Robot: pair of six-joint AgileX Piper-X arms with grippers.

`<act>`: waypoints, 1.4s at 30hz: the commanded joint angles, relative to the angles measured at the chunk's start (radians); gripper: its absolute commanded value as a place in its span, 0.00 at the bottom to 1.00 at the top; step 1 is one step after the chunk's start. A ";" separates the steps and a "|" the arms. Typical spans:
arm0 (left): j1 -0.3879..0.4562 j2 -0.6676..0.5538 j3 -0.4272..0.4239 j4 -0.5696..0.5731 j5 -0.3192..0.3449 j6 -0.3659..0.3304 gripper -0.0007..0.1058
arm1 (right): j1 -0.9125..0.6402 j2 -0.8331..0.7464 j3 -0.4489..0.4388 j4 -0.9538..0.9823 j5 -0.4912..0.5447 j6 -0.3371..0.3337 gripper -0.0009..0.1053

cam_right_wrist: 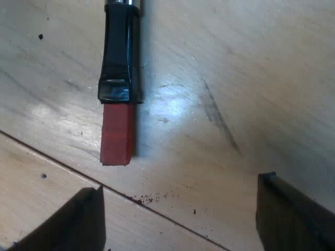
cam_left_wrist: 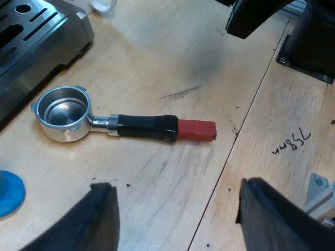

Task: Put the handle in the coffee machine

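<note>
The holder (cam_left_wrist: 120, 124) lay loose and flat on the wooden table (cam_left_wrist: 172, 57), locked into nothing. Its round metal cup (cam_left_wrist: 62, 111) faced upward, near the drip tray of the machine (cam_left_wrist: 31, 36) but apart from it. From the cup, the black grip (cam_left_wrist: 146, 127) ran out across the boards to the red end (cam_left_wrist: 196, 130), which stopped just short of a seam (cam_left_wrist: 246, 120) between two boards. The left gripper (cam_left_wrist: 178, 219) hung above the table with its two fingers spread wide and nothing between them. The holder lay ahead of the fingertips, crosswise to them and clear of both. A blue tamper (cam_left_wrist: 8, 193) stood on the table near the cup and close to one of the left fingers (cam_left_wrist: 99, 219). The right gripper (cam_right_wrist: 180, 219) hovered low over the handle's far end, its fingers likewise spread wide and empty. From there the handle ran lengthwise away from the gripper, and the red end pointed back toward the gap between the fingers. It lay ahead of the fingertips, nearer one finger than the other, and touched neither. A few dark coffee crumbs (cam_right_wrist: 152, 197) lay along the seam between the red end and the right gripper.
</note>
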 commanded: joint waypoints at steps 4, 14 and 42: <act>-0.003 0.003 -0.001 -0.007 0.007 -0.004 0.51 | 0.000 0.073 -0.001 -0.016 0.038 0.001 0.60; -0.003 0.003 -0.001 -0.007 0.007 -0.004 0.51 | 0.000 0.201 -0.001 -0.051 0.048 0.001 0.31; -0.003 0.003 0.006 -0.003 0.007 -0.004 0.51 | 0.000 0.504 -0.001 -0.176 0.090 -0.001 0.01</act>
